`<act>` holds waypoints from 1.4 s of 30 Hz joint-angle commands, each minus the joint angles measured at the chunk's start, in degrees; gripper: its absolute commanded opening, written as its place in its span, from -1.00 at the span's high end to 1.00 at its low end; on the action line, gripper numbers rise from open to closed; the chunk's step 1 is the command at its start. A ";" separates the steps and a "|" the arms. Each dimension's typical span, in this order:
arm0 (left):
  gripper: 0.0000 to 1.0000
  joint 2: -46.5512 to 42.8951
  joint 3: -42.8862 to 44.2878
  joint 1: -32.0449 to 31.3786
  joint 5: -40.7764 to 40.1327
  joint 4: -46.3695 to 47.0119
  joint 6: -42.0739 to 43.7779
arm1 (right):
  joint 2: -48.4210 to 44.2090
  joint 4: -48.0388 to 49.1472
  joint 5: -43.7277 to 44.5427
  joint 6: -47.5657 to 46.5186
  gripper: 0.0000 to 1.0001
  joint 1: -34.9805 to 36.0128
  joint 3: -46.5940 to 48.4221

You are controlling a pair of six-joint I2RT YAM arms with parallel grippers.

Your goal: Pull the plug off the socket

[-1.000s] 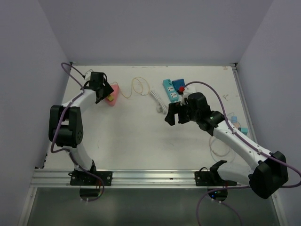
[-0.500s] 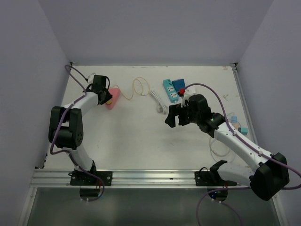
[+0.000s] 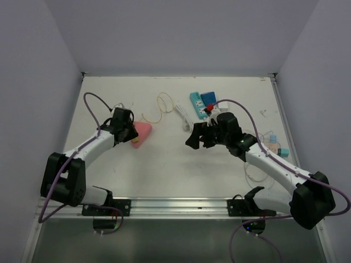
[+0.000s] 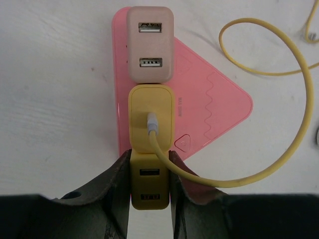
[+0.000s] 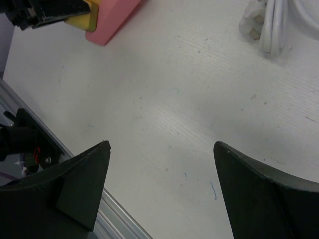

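A pink triangular socket (image 4: 209, 119) lies flat on the white table, also in the top view (image 3: 145, 131). Three plugs sit in a row on it: a pale pink USB plug (image 4: 150, 45), a yellow plug (image 4: 149, 119) with a yellow cable (image 4: 294, 89), and a second yellow USB plug (image 4: 149, 186) at the near edge. My left gripper (image 4: 149, 174) is shut on that near yellow plug, one finger on each side. My right gripper (image 3: 196, 137) hovers open over bare table to the right, holding nothing; its wrist view shows the socket (image 5: 112, 15) far off.
A blue power strip (image 3: 197, 105) and a coiled white cable (image 3: 184, 116) lie at the back, behind the right gripper. Small blue blocks and thin cables lie at the right. A metal rail (image 5: 119, 224) runs along the near edge.
My left gripper has shut on the near yellow plug and moved toward the table's middle and front, the pink socket coming along with it. The right gripper has shifted slightly left, still open.
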 commanded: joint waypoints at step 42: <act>0.41 -6.01 -8.90 -20.67 11.32 9.25 -20.75 | 42.64 69.55 8.43 36.41 -0.22 12.36 -7.18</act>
